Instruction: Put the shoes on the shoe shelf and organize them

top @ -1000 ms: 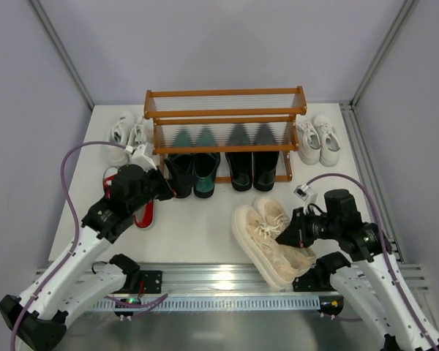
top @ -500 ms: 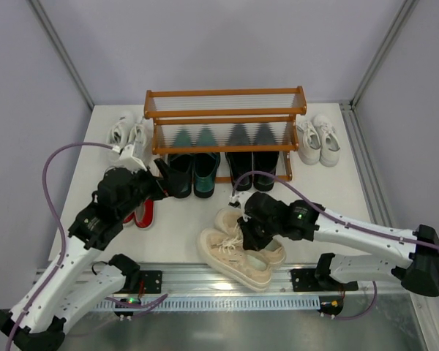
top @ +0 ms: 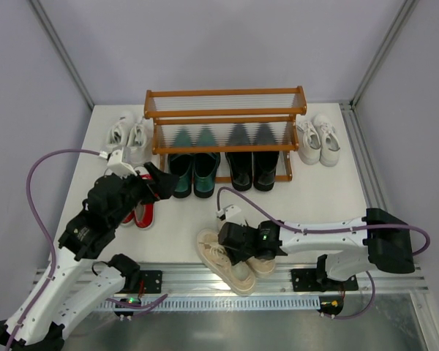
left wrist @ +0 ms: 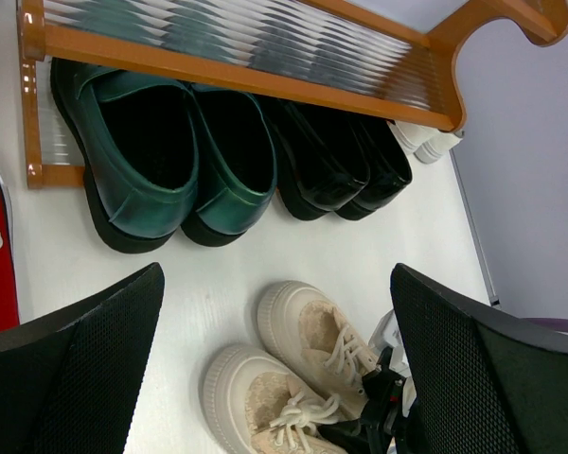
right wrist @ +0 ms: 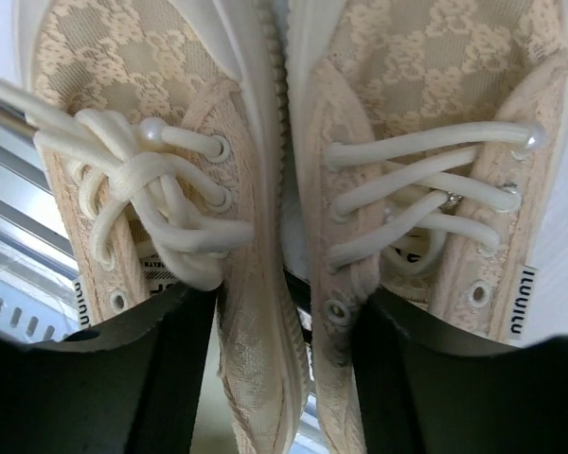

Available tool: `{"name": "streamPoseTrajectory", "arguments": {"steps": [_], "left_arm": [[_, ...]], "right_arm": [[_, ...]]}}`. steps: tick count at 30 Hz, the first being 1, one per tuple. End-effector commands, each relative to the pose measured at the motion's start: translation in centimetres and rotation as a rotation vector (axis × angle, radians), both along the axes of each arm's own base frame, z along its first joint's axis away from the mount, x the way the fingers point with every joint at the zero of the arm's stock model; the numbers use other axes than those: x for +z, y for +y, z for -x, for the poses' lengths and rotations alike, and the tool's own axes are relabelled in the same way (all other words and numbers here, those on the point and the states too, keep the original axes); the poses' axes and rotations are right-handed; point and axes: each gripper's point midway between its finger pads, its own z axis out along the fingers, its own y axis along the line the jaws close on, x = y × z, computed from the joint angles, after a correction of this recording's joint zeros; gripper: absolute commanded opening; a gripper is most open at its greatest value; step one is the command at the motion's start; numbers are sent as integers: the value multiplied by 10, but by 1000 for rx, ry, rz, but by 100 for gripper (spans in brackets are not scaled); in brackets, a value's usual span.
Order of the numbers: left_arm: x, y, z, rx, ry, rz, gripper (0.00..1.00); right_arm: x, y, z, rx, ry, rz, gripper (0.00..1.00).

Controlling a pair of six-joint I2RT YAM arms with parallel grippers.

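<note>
Finds beige sneakers (top: 230,262) at the near table edge, carried left and lowered from the front right within the last second. Still well apart from the shoe shelf (top: 225,111), so counts no gain toward a tier (judges it a repositioning). Sees right gripper (right wrist: 282,312) partway open after a tight clamp, astride the pair's touching inner collars; cannot tell held from released. Sees left gripper (left wrist: 276,312) spread wide, empty, near green loafers (left wrist: 170,161). Reads "miumiu" along each outer collar edge, ends cropped.
</note>
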Motion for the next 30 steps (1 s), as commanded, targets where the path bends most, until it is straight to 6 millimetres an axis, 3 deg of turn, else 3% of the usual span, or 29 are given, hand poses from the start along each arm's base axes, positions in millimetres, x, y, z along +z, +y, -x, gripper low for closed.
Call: {"name": "streamPoseTrajectory", "arguments": {"steps": [1, 3, 8, 15, 22, 25, 30], "left_arm": [[12, 6, 0, 20, -32, -4, 100], [11, 7, 0, 23, -29, -6, 100], [11, 8, 0, 27, -31, -7, 100], [9, 8, 0, 29, -24, -16, 100], [9, 11, 1, 40, -23, -20, 100], [9, 11, 1, 38, -20, -22, 100], [10, 13, 2, 42, -26, -23, 100]], "right_arm": [[24, 43, -18, -71, -80, -184, 59], [31, 43, -20, -50, -98, -203, 63], [35, 36, -10, 82, -104, -194, 63], [16, 16, 14, 244, -32, -134, 57], [4, 16, 34, 309, 57, -169, 51], [-2, 14, 35, 301, 66, -154, 43], [-18, 5, 30, 266, 69, -70, 21]]}}
